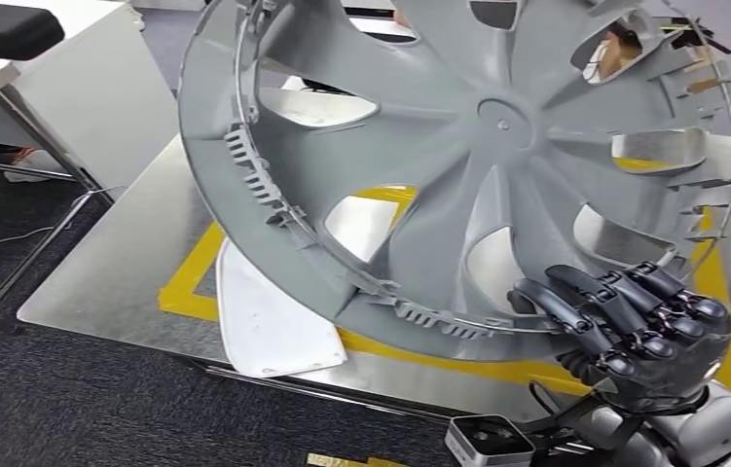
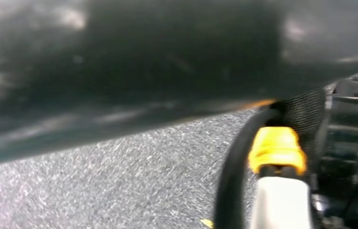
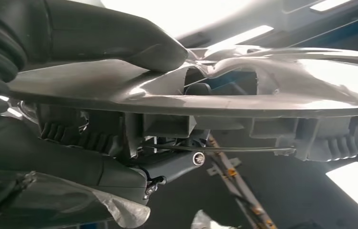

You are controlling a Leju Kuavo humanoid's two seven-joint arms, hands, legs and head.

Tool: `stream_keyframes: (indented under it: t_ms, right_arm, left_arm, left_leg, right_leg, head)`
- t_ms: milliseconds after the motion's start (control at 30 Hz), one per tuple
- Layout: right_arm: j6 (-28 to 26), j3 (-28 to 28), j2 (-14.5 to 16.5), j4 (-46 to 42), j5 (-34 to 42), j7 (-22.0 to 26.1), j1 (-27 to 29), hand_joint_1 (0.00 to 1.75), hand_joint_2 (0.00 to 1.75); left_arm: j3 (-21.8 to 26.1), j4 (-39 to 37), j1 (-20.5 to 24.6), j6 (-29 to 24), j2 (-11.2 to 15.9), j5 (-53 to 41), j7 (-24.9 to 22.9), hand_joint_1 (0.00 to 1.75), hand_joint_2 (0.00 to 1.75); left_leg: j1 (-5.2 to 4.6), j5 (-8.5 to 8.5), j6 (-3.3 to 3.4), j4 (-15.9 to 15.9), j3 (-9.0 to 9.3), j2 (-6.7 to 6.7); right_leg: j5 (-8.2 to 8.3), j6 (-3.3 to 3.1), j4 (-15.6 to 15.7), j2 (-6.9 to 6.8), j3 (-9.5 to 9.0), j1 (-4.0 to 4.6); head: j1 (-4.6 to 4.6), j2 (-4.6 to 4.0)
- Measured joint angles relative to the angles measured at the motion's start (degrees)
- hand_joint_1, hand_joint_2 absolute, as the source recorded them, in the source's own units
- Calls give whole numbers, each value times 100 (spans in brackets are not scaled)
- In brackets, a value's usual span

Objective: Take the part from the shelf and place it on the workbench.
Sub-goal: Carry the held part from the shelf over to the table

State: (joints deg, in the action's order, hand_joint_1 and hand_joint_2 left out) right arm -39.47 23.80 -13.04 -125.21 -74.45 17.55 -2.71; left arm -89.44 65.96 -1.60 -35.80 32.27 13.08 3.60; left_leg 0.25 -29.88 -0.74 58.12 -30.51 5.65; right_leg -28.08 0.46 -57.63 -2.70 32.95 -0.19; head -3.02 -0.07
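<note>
item: grey wheel cover (image 1: 458, 165), the part. location: off the shelf, held tilted in the air above the metal workbench (image 1: 108, 282), not resting on it. holder: right hand (image 1: 634, 326), fingers wrapped over the lower rim, thumb clamped on the opposite face in the right wrist view. left hand: state cannot be told. also on bench: yellow tape outline (image 1: 191, 272), white panel (image 1: 269, 321). status: pickup done, carry likely near its end; lowering and release remain.

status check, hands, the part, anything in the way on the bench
Right hand grips grey wheel cover at its lower rim, held over the workbench. Left hand unseen. White panel lies on the bench under the cover.
</note>
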Motion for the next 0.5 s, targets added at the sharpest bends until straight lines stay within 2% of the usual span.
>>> stream_keyframes:
  t_ms: [33,67,100,133,167,200,233,300,333,367,400,500]
  right_arm:
    - [0,10,-5,1,0,-36,-12,175,175]
    - [0,28,-9,1,1,-73,-24,175,175]
    - [0,45,-13,2,4,-110,-36,175,175]
    - [0,61,-16,2,5,-135,-43,175,175]
    - [0,74,-20,3,3,-152,-46,175,175]
    - [0,83,-23,4,-2,-160,-46,175,175]
    - [0,92,-28,5,-16,-164,-46,175,175]
    - [0,107,-36,6,-61,-188,-51,175,175]
    - [0,109,-37,6,-92,-210,-59,175,175]
    - [0,110,-38,6,-120,-235,-68,175,175]
    - [0,110,-40,6,-146,-258,-74,175,175]
    - [0,111,-55,6,-190,-287,-80,175,175]
  left_arm:
    - [-1,2,2,-2,0,-3,-1,0,0]
    - [-1,4,-1,-3,1,-5,-4,0,0]
    - [-2,6,-6,-4,2,-8,-8,0,0]
    - [-3,7,-11,-4,3,-9,-14,0,0]
    - [-3,7,-13,-4,4,-9,-19,0,0]
    - [-3,7,-13,-3,5,-9,-22,0,0]
    - [-2,7,-12,-2,5,-10,-24,0,0]
    - [-2,7,-9,2,7,-17,-27,0,0]
    - [-2,8,-8,3,7,-22,-30,0,0]
    - [-1,8,-7,4,7,-26,-34,0,0]
    - [-1,9,-7,4,5,-30,-38,0,0]
    - [-1,9,-10,4,-1,-33,-46,0,0]
  left_leg:
    - [17,-136,-25,190,-72,-154]
    - [31,-322,-44,509,-209,-336]
    - [36,-516,-51,918,-396,-450]
    - [35,-664,-54,1309,-585,-498]
    - [34,-711,-50,1562,-720,-515]
    - [33,-641,-38,1606,-763,-520]
    - [32,-460,-18,1412,-700,-522]
    - [22,-16,43,651,-392,-551]
    - [16,121,67,305,-254,-570]
    - [13,186,75,85,-175,-586]
    - [10,185,64,-4,-151,-597]
    - [1,193,30,-33,-166,-596]
  right_leg:
    - [15,-39,10,50,-2,-12]
    - [25,-68,13,94,-4,-20]
    - [28,-85,12,142,-3,-18]
    - [29,-94,11,190,-4,-12]
    - [28,-97,10,234,-8,-5]
    - [27,-98,9,274,-14,3]
    - [25,-99,7,309,-24,10]
    - [20,-94,2,365,-42,24]
    - [17,-83,-9,389,-35,35]
    - [12,-70,-24,405,-17,46]
    - [8,-73,-37,415,5,57]
    - [12,-87,-41,411,30,49]
  head:
    - [10,0]
    - [22,0]
    - [32,0]
    - [36,0]
    - [37,0]
    - [37,0]
    - [37,0]
    - [36,0]
    - [34,0]
    - [32,0]
    - [30,0]
    - [27,0]
